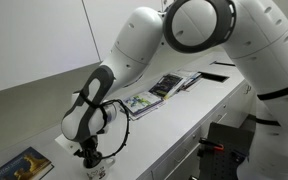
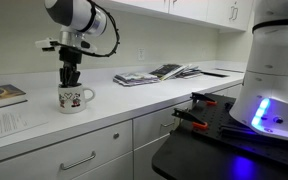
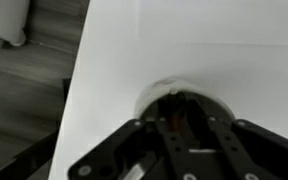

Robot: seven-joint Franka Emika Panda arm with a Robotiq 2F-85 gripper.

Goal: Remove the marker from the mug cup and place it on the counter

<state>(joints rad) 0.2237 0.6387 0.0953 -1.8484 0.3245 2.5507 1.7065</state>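
The white mug cup (image 2: pixel 74 98) stands on the white counter (image 2: pixel 134 100); it also shows low in an exterior view (image 1: pixel 96 168) and as a pale rim in the wrist view (image 3: pixel 154 92). My gripper (image 2: pixel 71 78) hangs straight down over it, fingertips at the mug's mouth. In the wrist view the gripper (image 3: pixel 177 105) has its fingers drawn close together around a thin dark reddish stick, the marker (image 3: pixel 176 121), inside the mug. The marker is hidden in both exterior views.
Magazines (image 2: pixel 154 73) lie spread further along the counter, also in an exterior view (image 1: pixel 159 90). A book (image 2: pixel 2 95) lies near the wall to the left of the mug. A printed sheet (image 2: pixel 4 122) lies at the counter's front edge. Wall cabinets hang above.
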